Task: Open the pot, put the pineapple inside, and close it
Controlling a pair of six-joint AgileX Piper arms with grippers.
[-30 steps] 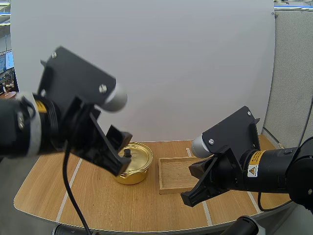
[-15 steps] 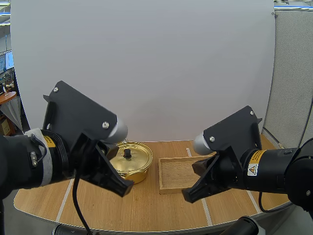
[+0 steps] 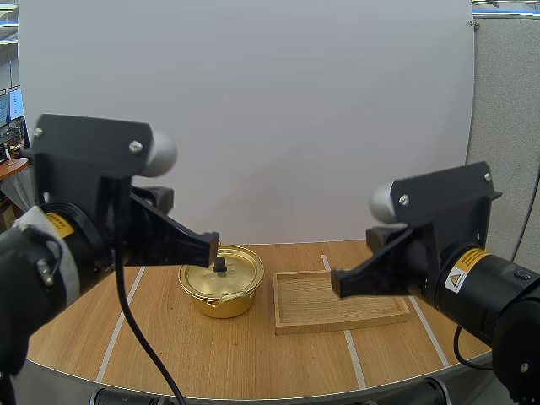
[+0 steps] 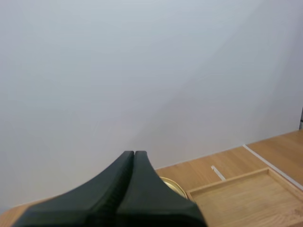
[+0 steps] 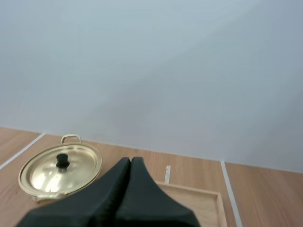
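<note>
The left jaws, pressed together as one dark wedge, hang level above the table (image 3: 169, 346). From the high view their tips cover the far left rim of the gold pot (image 3: 221, 285). Half a second ago they pointed down toward the near edge. The pot stands left of centre with its lid (image 3: 228, 268) on and bare wood on its near side, apart from the wooden tray (image 3: 325, 302) to its right. The right jaws, likewise closed on nothing, hide the tray's far right corner and have levelled too.
</note>
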